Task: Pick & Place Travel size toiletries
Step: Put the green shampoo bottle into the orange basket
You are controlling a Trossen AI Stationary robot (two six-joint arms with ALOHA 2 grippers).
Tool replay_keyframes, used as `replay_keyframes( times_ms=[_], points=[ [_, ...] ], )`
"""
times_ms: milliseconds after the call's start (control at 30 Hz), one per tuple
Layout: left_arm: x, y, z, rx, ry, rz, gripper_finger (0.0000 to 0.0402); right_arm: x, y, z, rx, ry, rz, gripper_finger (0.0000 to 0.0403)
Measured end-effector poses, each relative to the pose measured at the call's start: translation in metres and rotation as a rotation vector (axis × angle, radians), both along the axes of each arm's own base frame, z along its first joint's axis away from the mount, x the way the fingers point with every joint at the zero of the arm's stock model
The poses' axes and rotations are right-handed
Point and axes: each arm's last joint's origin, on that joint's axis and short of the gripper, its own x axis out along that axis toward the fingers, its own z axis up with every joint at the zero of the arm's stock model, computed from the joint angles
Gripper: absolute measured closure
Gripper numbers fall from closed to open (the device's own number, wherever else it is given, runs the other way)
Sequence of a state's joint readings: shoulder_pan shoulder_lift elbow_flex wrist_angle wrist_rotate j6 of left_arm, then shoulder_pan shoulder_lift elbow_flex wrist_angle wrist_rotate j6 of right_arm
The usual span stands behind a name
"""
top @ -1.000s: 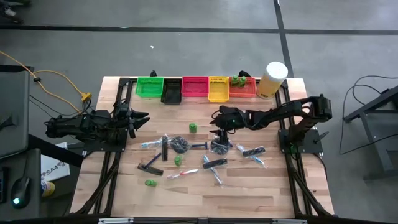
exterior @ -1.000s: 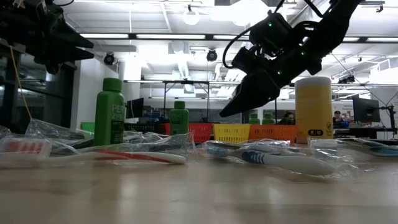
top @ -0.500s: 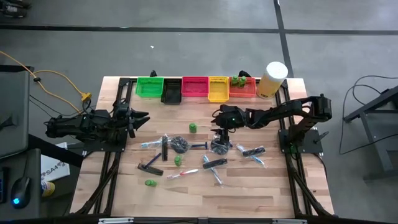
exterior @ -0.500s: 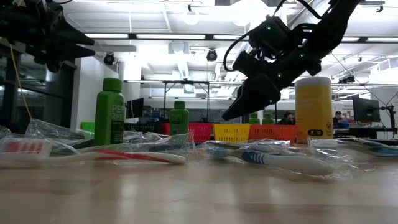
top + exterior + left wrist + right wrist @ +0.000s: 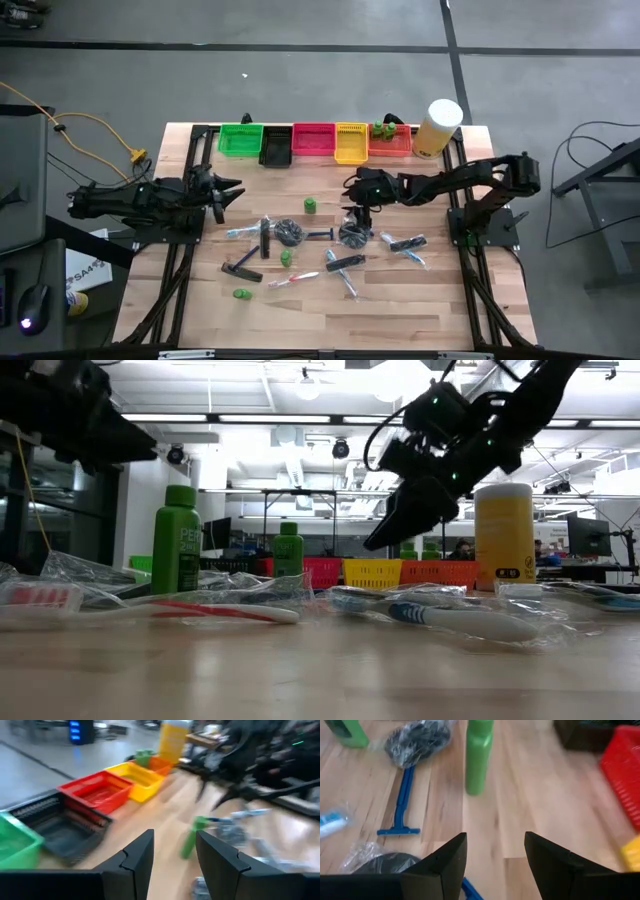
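The travel size toiletries lie scattered across the middle of the table. They include a small green bottle (image 5: 309, 206) (image 5: 479, 755), another green bottle (image 5: 286, 257), black combs (image 5: 241, 268), wrapped toothbrushes (image 5: 300, 279), a blue razor (image 5: 402, 802) and clear-wrapped dark discs (image 5: 290, 232) (image 5: 353, 236). My right gripper (image 5: 350, 197) (image 5: 495, 842) hangs open above the table just beyond the right-hand disc, with nothing between its fingers. My left gripper (image 5: 233, 188) (image 5: 175, 840) is open at the table's left side, raised and pointing toward the middle. It holds nothing.
Along the far edge stand green (image 5: 240, 139), black (image 5: 276, 147), red (image 5: 313, 140), yellow (image 5: 350, 142) and orange (image 5: 391, 142) bins. The orange bin holds green bottles. A pale-yellow cylinder (image 5: 438, 127) stands at the far right. The near part of the table is bare wood.
My left gripper has rolled a little about the line it points along, staying where it was. Nothing on the table has moved.
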State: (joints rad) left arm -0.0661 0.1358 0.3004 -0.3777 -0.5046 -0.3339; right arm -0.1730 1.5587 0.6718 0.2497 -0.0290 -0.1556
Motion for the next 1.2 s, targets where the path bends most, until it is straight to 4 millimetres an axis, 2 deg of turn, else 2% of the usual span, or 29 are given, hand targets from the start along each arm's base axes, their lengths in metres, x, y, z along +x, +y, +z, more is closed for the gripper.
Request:
replay_keyframes(
  times_ms=[133, 267, 400, 567, 867, 1200],
  points=[
    [0.016, 0.002, 0.003, 0.123, 0.058, 0.111, 0.0254, -0.009, 0.0, 0.018, -0.009, -0.018, -0.009, 0.0211],
    [0.034, 0.001, 0.006, 0.21, 0.073, 0.094, 0.0254, -0.02, -0.001, 0.027, -0.022, 0.017, -0.034, 0.0211],
    [0.045, 0.0, 0.001, 0.219, 0.122, 0.073, 0.0254, -0.03, 0.0, 0.034, -0.029, 0.051, -0.052, 0.0211],
    [0.047, -0.003, -0.006, 0.185, 0.175, -0.062, 0.0254, -0.048, 0.004, 0.036, -0.03, 0.027, -0.049, 0.0211],
    [0.044, -0.008, -0.018, 0.033, 0.247, -0.19, 0.0254, -0.084, 0.008, 0.032, -0.001, -0.118, -0.099, 0.0211],
    [0.042, -0.012, -0.027, -0.126, 0.313, -0.319, 0.0254, -0.087, 0.01, 0.033, 0.003, -0.138, -0.071, 0.0211]
  ],
)
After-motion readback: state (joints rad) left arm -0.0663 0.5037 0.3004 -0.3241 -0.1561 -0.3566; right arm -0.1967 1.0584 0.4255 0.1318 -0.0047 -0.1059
